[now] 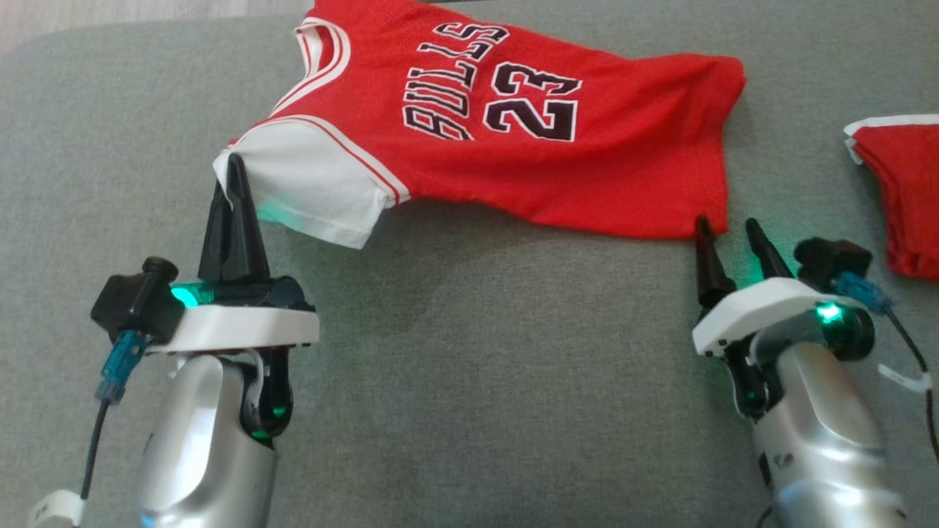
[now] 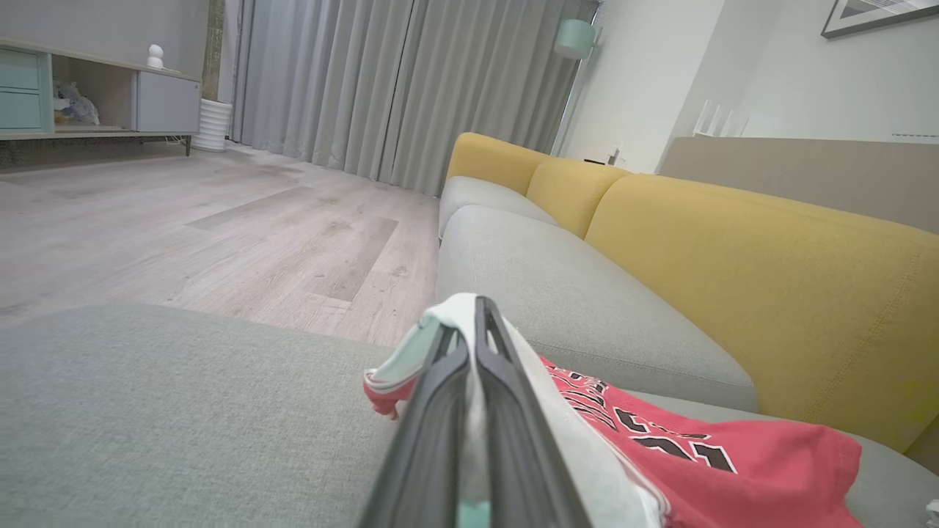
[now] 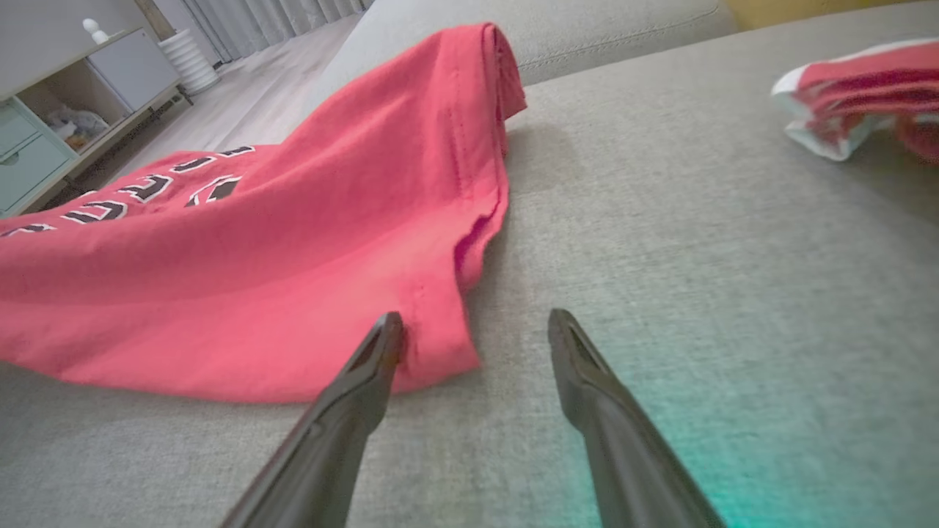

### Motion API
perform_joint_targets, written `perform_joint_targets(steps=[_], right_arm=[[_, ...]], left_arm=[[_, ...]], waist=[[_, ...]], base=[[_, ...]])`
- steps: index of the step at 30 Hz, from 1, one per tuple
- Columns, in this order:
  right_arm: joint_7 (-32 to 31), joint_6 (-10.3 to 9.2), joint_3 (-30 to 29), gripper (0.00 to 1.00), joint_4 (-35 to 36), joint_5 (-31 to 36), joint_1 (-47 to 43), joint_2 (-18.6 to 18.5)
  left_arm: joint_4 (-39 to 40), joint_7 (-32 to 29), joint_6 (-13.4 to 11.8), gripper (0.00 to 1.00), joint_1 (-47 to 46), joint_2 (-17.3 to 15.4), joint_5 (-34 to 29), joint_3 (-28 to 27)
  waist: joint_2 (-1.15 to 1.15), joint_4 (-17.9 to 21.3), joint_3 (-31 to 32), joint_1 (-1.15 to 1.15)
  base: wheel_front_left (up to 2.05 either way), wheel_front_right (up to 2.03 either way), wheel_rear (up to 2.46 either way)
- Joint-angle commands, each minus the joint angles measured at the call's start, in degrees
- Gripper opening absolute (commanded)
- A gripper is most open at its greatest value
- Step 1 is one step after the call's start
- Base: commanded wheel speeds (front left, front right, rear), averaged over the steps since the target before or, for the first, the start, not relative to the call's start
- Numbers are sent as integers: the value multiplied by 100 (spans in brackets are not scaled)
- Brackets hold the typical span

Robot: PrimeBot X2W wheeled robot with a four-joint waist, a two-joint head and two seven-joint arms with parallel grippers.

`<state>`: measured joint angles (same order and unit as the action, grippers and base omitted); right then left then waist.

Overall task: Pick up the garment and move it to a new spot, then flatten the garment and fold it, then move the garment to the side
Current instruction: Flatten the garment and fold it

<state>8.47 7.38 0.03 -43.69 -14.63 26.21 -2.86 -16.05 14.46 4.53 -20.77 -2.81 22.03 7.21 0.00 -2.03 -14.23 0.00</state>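
My left pincer gripped the red Bulls jersey by its white sleeve. My right pincer gaped wide at the hem, holding nothing.

the jersey is soft matt cloth, the sofa cushion rough grey weave.

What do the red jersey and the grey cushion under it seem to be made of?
The red jersey looks like a thin, matte knit, perhaps polyester mesh: it drapes and creases softly, and a stitched hem line shows in the right wrist view. The grey cushion looks like woven upholstery fabric, matte, with a fine, slightly flecked weave.
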Motion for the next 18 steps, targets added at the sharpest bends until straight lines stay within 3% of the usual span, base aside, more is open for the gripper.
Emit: perform_joint_targets(steps=[1,15,16,18], right_arm=[[6,11,214,100,-7,-5,222,-2],[-117,11,692,100,-1122,170,755,-2],[-119,11,763,87,-1160,121,762,-2],[-89,11,920,0,-1197,20,765,-2]], left_arm=[[241,52,-4,0,-93,-55,-63,-194],[194,53,45,0,-104,-12,-45,-148],[174,53,44,0,-96,-11,-47,-147],[124,53,44,0,-71,-10,-55,-151]], waist=[[0,-48,-49,0],[0,-163,-61,0],[0,-156,-43,0],[0,-125,13,0]], base=[[0,0,0],[0,0,0],[0,0,0],[0,0,0]])
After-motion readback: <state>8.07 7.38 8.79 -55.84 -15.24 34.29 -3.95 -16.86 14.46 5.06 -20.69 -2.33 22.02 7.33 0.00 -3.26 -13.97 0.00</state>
